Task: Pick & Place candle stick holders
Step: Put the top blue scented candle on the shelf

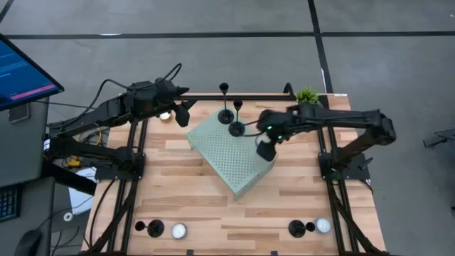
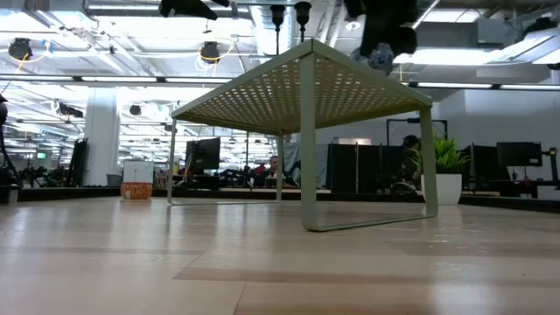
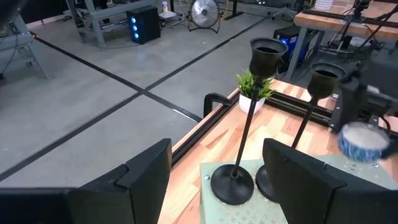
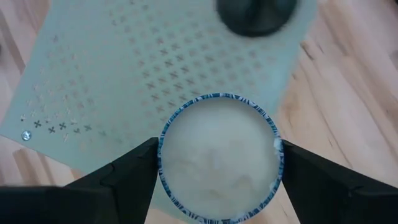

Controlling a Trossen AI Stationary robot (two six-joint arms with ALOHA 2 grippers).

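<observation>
Over the pale green perforated metal stand (image 1: 231, 158) on the wooden table (image 1: 185, 199), the right gripper (image 4: 217, 165) clamps a blue-rimmed tealight candle (image 4: 217, 155) beside two matte black candle stick holders (image 1: 231, 114) standing at its far corner, while the left gripper (image 3: 214, 177), fingers apart and empty, waits near them.

Two black candle stick holders (image 1: 230, 117) stand upright on the perforated stand (image 1: 227, 153); two more (image 1: 154, 228) sit at the table's near edge.

Two matte black jointed arms trail looping black cables, each end effector (image 1: 186, 114) carrying two flat wedge-shaped fingers (image 3: 146, 171).
</observation>
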